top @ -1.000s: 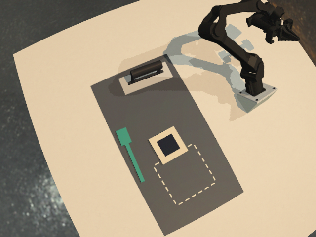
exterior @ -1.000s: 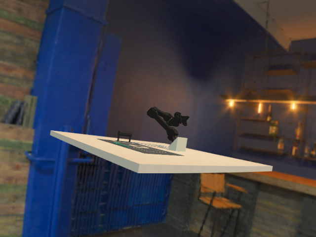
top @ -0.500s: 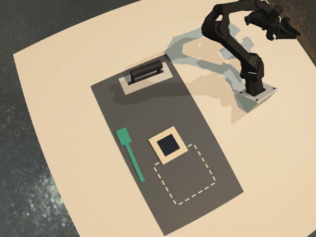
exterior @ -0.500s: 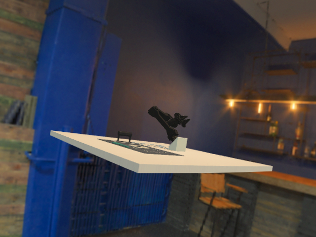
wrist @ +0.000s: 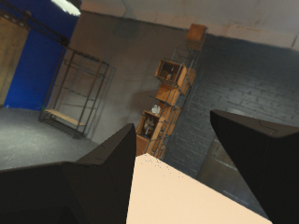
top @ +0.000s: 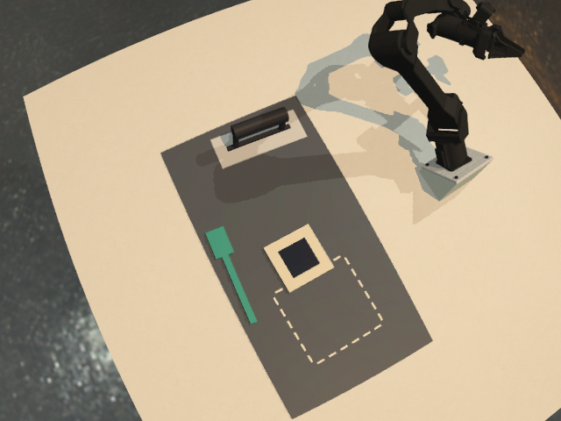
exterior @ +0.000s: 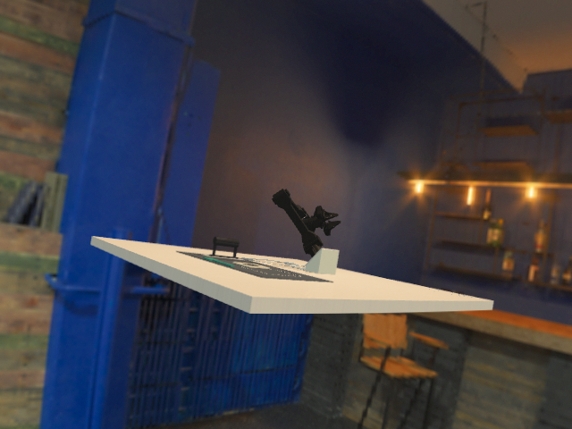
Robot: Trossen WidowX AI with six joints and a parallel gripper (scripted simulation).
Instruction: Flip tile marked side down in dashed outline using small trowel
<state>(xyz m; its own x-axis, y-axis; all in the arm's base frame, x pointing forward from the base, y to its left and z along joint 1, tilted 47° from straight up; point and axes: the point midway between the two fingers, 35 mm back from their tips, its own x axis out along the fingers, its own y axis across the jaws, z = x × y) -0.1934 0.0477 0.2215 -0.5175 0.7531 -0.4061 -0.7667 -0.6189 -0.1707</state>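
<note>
A green trowel (top: 230, 272) lies flat on the dark mat (top: 253, 199), left of the tile, blade toward the far end. The tile (top: 298, 257) is cream with a dark square mark facing up. It lies at the far left corner of the dashed outline (top: 375, 310), partly over the line. My gripper (top: 509, 47) (exterior: 333, 220) (wrist: 171, 122) is open and empty. It hangs high above the far right part of the table, well away from trowel and tile, pointing outward. In the wrist view only the fingers, a table corner and the room show.
A dark bar-shaped stand (top: 259, 127) (exterior: 225, 245) sits on a pale patch at the mat's far end. The arm's base (top: 454, 169) (exterior: 323, 261) is bolted to the table (top: 113, 136) right of the mat.
</note>
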